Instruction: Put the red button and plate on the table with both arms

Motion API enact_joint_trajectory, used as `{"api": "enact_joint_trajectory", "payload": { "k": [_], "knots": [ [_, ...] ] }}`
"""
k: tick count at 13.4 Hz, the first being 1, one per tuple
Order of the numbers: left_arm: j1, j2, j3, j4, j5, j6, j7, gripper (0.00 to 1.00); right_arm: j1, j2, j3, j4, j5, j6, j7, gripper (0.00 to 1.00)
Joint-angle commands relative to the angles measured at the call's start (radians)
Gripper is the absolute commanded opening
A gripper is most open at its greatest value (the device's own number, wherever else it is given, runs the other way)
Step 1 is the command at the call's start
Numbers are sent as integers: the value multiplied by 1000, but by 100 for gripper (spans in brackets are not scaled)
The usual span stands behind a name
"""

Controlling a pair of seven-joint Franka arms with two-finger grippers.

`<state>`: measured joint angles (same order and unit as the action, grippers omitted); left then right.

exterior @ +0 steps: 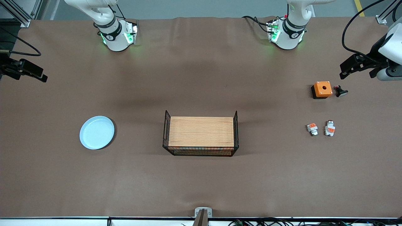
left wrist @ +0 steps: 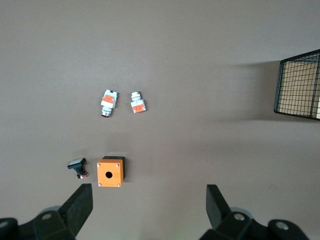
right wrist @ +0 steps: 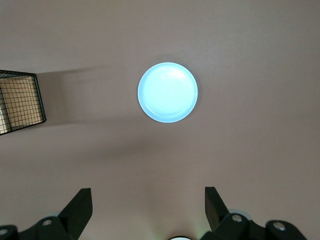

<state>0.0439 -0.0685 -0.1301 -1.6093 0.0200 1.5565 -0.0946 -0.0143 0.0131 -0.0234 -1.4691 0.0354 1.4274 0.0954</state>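
The pale-blue plate lies flat on the brown table toward the right arm's end. The red button, a white oblong part with an orange-red band, lies on the table toward the left arm's end. My left gripper hangs open over the table by the orange box, with nothing between its fingers. Over the table's edge at the right arm's end, my right gripper is open and holds nothing.
A wooden-topped crate with black wire ends stands mid-table. A shorter white-and-orange part lies beside the red button. An orange box with a hole and a small black part lie farther from the front camera than the button.
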Motion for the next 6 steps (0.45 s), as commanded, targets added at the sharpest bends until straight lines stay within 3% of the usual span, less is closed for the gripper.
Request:
{"api": "enact_joint_trajectory", "payload": {
  "k": [1, 6],
  "knots": [
    [4, -4, -6, 11, 15, 5, 15, 100, -1, -5, 2, 6, -15, 4, 17, 99],
    [-1, 0, -8, 32, 0, 2, 12, 100, 0, 1, 5, 19, -15, 25, 13, 100]
  ]
}}
